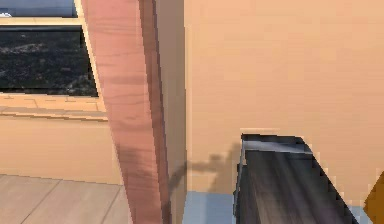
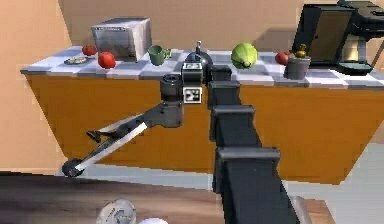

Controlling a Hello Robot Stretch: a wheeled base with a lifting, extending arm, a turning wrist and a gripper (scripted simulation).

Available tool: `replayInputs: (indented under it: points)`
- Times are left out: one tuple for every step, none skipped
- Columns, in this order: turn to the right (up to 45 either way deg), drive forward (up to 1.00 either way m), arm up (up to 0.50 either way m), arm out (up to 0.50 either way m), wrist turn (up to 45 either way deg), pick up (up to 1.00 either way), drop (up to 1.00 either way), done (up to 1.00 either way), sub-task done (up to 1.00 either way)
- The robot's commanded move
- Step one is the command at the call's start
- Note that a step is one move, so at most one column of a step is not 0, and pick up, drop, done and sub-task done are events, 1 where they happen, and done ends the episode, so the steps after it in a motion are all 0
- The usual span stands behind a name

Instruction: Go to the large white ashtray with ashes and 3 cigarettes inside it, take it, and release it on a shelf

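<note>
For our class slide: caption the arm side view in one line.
Robot arm extended toward an orange counter with toaster, lettuce and coffee machine.

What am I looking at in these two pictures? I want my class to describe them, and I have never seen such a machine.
This is a wheeled robot with one arm, drawn inside a simulated house. The forward view looks ahead from the robot: a window, a tall reddish wooden panel and the end of a dark tabletop. The arm side view looks out sideways. The dark bar is the arm, ending in a gripper with two thin fingers. Behind it runs a kitchen counter carrying a toaster, a red fruit, a green mug, a lettuce and a coffee machine. At the bottom lies a white round dish. The gripper holds nothing.
</note>
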Motion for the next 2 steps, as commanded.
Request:
replayInputs:
  points:
    - [0.0, 0.0, 0.0, -0.08, 0.0, 0.0, 0.0, 0.0, 0.0]
    - [0.0, 0.0, 0.0, 0.0, 0.0, 0.0, 0.0, 1.0, 0.0]
